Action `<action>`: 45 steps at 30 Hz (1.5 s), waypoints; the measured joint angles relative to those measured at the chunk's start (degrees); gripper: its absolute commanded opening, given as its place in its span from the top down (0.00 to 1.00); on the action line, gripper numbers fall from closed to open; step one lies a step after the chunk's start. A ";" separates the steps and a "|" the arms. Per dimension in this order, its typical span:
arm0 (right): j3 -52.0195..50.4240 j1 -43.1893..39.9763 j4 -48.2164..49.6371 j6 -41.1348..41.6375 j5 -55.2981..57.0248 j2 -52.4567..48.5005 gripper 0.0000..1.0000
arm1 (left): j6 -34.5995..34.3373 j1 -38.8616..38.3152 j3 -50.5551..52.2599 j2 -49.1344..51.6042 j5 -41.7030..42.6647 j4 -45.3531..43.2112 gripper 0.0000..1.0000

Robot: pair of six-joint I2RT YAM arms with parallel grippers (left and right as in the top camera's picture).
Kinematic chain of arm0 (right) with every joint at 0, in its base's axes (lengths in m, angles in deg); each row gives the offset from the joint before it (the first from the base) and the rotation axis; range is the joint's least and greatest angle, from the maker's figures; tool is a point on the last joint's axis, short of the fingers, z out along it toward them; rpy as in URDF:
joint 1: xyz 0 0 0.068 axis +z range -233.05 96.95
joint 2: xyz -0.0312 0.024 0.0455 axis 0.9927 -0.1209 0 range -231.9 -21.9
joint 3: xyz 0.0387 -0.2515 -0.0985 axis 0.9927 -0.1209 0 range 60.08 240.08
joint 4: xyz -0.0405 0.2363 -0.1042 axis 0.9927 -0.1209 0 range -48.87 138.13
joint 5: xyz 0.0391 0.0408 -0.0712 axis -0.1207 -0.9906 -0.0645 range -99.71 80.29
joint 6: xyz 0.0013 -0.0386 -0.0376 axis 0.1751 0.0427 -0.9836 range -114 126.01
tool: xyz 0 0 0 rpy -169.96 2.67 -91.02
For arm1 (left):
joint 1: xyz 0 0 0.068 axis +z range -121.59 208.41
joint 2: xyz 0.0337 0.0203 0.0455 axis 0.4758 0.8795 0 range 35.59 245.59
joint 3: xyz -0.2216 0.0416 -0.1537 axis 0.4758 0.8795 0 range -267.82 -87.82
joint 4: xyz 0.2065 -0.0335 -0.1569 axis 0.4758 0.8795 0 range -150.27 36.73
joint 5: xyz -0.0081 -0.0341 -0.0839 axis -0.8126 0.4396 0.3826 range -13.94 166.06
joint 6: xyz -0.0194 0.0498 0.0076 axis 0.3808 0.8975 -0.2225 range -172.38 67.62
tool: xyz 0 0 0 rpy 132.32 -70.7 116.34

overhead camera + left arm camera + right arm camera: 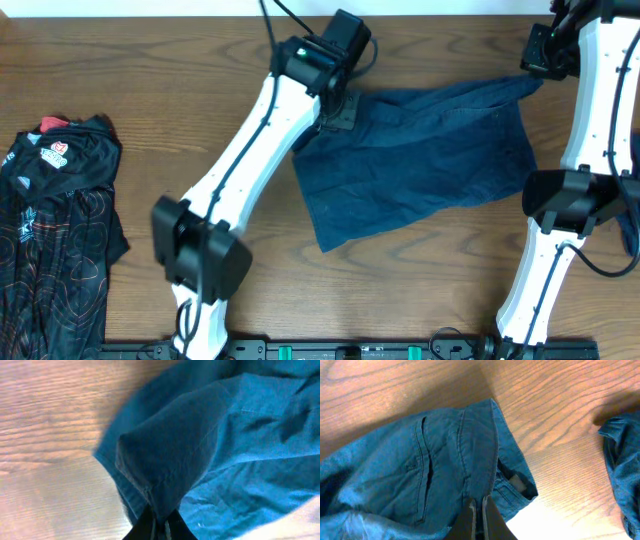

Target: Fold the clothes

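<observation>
A blue garment (420,160) of denim-like cloth is held up over the wooden table (200,60) by its far edge, rumpled, with its lower edge slanting and one corner pointing toward the front rail. Both arms have hold of it along its far edge. The left gripper (160,521) sits at the garment's far left corner, its jaws pinched tight on a raised fold of the cloth; from the left wrist camera the fabric rises in a soft peak straight out of the closed fingertips, and bare wood shows to the side of that peak. The right gripper (479,510) is at the garment's far right corner, its jaws drawn narrow and clamped on the edge of the waistband. In that wrist view a slit pocket with its stitching shows on the cloth just beside the pinch, and a small tab sits inside the open waistband. Seen from overhead, that corner is stretched into a point toward the right gripper, so the far edge of the garment runs taut between the two grips. Well to the left of the blue garment, apart from it, a black jersey (55,230) with thin red lines and a white and red logo lies crumpled at the table's edge. To the right of the blue garment, past the right arm, a second blue cloth (620,470) lies bunched up, not touching it.
</observation>
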 measured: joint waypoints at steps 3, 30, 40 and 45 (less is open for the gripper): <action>-0.79 -0.02 0.04 -0.09 -0.37 2.03 0.99 | -0.37 0.48 0.00 -2.16 -0.02 1.60 0.94; -72.22 -3.52 22.99 1.40 -1.05 30.62 0.99 | -9.38 -6.91 33.51 -16.31 2.21 -7.17 0.94; -74.66 -5.35 24.94 1.79 -2.19 30.62 0.99 | -13.60 -15.98 41.05 -18.08 2.69 -9.33 0.94; -74.69 -7.04 25.70 1.77 -3.67 30.62 0.99 | -15.39 -14.43 41.05 -18.16 -0.96 -8.31 0.94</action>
